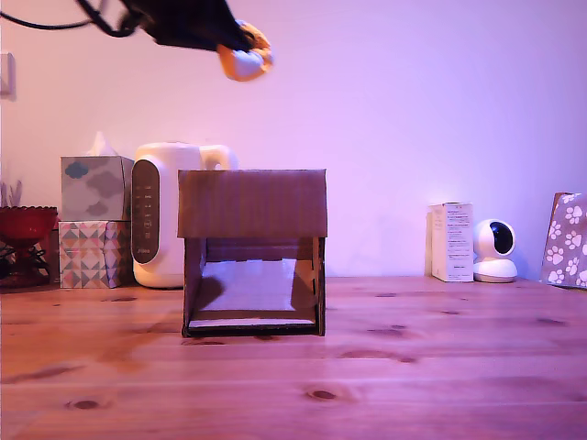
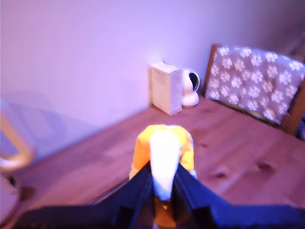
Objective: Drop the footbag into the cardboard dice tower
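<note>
The footbag (image 1: 246, 60), orange with a white panel, hangs high in the exterior view, above the cardboard dice tower (image 1: 252, 203) and near its middle. My gripper (image 1: 240, 48) is shut on it, dark fingers pinching it from both sides. The wrist view shows the footbag (image 2: 164, 152) squeezed between the two dark fingers (image 2: 138, 188), with the gripper (image 2: 163, 183) tilted over the wooden table. The tower is a brown box standing on the table, with a flat upper front panel and a lower opening showing a pale ramp (image 1: 249, 289). Its top opening cannot be seen from here.
Behind the tower stand a white kettle-like appliance (image 1: 165, 215) and stacked tissue boxes (image 1: 94, 220). A red bowl (image 1: 26, 223) sits at the far left. On the exterior view's right are a white carton (image 1: 451, 241), a small white camera (image 1: 495, 249) and a paw-print cushion (image 1: 567, 240).
</note>
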### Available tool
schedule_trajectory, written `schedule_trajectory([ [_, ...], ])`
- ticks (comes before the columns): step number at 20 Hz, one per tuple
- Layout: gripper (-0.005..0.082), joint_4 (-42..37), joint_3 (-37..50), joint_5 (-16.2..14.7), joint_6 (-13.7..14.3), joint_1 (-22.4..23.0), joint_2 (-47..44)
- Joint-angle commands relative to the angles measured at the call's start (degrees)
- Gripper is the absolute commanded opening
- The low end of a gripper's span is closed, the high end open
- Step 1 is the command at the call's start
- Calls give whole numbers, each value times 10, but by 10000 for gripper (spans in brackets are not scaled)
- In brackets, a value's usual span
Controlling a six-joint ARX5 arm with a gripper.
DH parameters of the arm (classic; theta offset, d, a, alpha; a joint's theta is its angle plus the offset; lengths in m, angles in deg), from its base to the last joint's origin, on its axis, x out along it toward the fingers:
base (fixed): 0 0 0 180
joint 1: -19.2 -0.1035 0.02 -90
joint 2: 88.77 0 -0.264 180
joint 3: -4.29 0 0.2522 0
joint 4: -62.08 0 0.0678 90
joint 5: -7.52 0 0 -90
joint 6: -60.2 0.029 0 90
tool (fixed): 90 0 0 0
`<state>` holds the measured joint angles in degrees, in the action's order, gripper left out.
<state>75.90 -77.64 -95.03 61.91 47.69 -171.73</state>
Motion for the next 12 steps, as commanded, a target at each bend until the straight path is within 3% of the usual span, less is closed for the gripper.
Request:
schedule_trajectory([
  [1,18,19,-20,-12,2,-6,-35],
  [6,20,76,-99,-22,3,-17,-115],
  [10,22,85,-113,-22,5,-23,-139],
  [11,33,85,-113,-22,15,-23,-139],
  [12,129,85,-114,-22,28,-23,-139],
])
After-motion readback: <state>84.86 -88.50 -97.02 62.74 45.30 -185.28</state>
